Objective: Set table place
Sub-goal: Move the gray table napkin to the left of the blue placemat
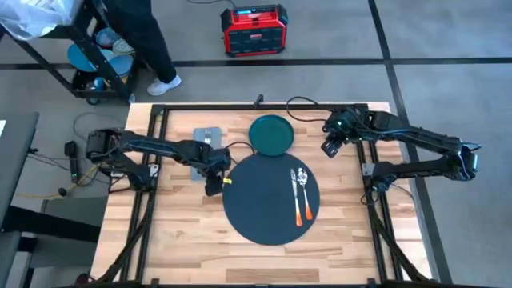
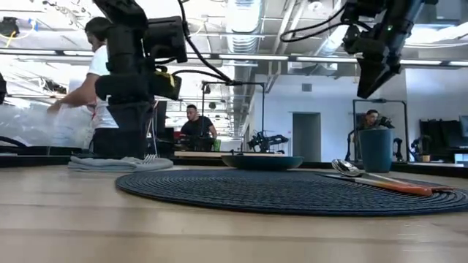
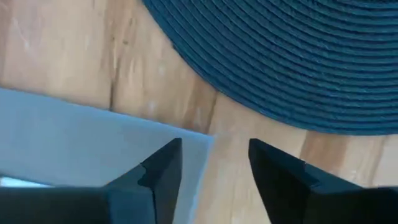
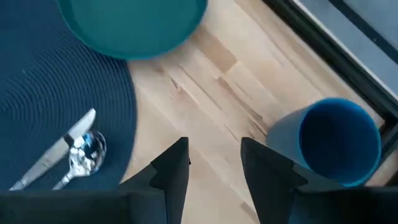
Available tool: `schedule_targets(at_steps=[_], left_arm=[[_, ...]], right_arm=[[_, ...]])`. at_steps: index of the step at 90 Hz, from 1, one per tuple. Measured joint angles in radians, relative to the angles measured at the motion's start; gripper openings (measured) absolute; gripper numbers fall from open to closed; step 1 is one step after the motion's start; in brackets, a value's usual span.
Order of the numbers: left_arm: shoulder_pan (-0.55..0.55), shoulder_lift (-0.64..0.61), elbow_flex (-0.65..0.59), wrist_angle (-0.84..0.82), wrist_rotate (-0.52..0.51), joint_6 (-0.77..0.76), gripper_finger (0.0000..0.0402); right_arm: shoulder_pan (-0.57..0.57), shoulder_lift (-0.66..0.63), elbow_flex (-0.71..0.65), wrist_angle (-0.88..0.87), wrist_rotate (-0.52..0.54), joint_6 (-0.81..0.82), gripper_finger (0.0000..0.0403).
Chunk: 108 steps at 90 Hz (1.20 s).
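The round charcoal placemat [image 1: 260,204] lies flat on the middle of the wooden table [image 1: 180,240]. A spoon [image 1: 302,192] and a knife [image 1: 294,192] with orange handles lie on its right half. The green plate [image 1: 272,134] sits at the mat's far edge. A grey napkin [image 1: 204,148] with a fork [image 1: 206,138] on it lies left of the plate. My left gripper [image 3: 214,158] is open, low over the napkin's near corner [image 3: 186,146] beside the mat. My right gripper [image 4: 214,155] is open, raised above bare wood between the mat and a blue cup [image 4: 333,140]. My left gripper has one finger [image 3: 165,162] over the napkin's corner and the other over bare wood. I cannot tell whether it touches the cloth.
The blue cup [image 2: 375,150] stands near the table's far right corner, below my right arm. Black frame tubes [image 1: 148,208] run along the table's left and right sides. A person [image 2: 99,80] stands beyond the far left corner, and a red box [image 1: 254,30] sits on the floor behind.
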Motion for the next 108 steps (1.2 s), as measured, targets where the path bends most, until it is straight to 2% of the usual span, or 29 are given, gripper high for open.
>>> schedule_targets(at_steps=[11, 56, 73, 94, 108], left_arm=[[-0.008, 0.0, -0.024, 0.03, -0.042, 0.016, 0.0198], [-0.01, -0.001, -0.139, 0.144, -0.048, 0.02, 0.0187], [0.001, -0.002, -0.144, 0.148, -0.077, 0.01, 0.0131], [0.034, -0.002, -0.144, 0.143, -0.087, -0.009, 0.0014], [0.031, 0.001, -0.133, 0.131, -0.09, -0.043, 0.0003]], right_arm=[[0.0, 0.0, 0.0, 0.023, -0.002, 0.0, 0.0132], [0.0, 0.0, 0.0, 0.024, -0.003, 0.002, 0.0132], [0.0, 0.0, 0.0, 0.025, -0.003, 0.002, 0.0132], [0.0, 0.0, 0.015, 0.026, -0.003, 0.001, 0.0132], [0.0, 0.0, 0.057, 0.025, -0.003, -0.002, 0.0132]])
